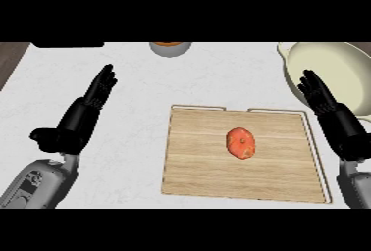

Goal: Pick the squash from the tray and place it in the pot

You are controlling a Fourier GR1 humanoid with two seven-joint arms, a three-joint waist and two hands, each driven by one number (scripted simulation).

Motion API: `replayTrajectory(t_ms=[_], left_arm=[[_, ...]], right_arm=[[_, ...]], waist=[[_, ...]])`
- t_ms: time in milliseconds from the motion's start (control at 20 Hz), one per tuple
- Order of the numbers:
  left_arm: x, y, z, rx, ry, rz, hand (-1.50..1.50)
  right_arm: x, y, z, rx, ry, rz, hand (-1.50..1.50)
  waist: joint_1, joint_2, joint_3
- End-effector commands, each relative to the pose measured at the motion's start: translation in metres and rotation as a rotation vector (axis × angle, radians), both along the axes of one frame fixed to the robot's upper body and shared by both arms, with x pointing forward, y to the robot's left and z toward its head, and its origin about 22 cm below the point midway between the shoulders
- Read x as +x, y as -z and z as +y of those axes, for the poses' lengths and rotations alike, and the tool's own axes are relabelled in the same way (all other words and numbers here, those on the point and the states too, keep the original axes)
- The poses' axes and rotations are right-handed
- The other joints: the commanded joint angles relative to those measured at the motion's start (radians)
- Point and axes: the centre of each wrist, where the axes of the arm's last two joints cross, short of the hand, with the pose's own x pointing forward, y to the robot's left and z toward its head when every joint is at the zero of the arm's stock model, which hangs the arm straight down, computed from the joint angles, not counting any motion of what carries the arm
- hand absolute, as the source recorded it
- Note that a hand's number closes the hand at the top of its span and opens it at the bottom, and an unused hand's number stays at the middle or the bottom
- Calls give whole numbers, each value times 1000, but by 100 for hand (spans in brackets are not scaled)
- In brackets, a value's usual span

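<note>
Looking down from the head view, you're at the opening step, the reach. The squash (240, 143) lies untouched near the middle of the wooden tray (196, 171); it is orange-red, oval and a little mottled. Your right hand (322, 100) sits just beside the tray's right edge, fingers straight and empty, tips over the cream pot (290, 55). Your left hand (91, 105) rests over the bench (138, 68), equally open and empty. Next, probably, swing the right hand left over the squash and curl round it.

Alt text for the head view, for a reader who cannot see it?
An orange squash lies untouched on a wooden tray at mid-counter. Both black hands are open: the left hand left of the tray, the right hand at its right, by a cream pot at upper right.
</note>
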Motion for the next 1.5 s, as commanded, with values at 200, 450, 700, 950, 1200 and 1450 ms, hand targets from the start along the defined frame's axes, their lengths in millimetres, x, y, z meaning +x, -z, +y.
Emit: replayTrajectory(t_ms=[200,450,700,950,1200,1450], left_arm=[[-23,66,8,25,-7,358,0],[-38,93,10,-17,-36,500,0],[-37,89,23,8,-43,488,0],[-25,85,24,-14,-7,511,0],[-38,102,23,-8,-31,508,0],[-38,95,12,-5,-21,499,0]], right_arm=[[-2,24,56,-119,-413,178,150],[-16,23,60,-141,-20,-321,-150],[-43,41,71,104,-87,-450,-150],[-41,-19,53,-111,-175,-267,-150],[-40,-53,34,-227,-200,-29,-150],[-22,-59,84,-197,-208,121,-150]], waist=[[39,-8,-1],[-9,-16,3],[2,-19,0],[1,-19,-1],[0,-18,-2],[20,-18,-1]])
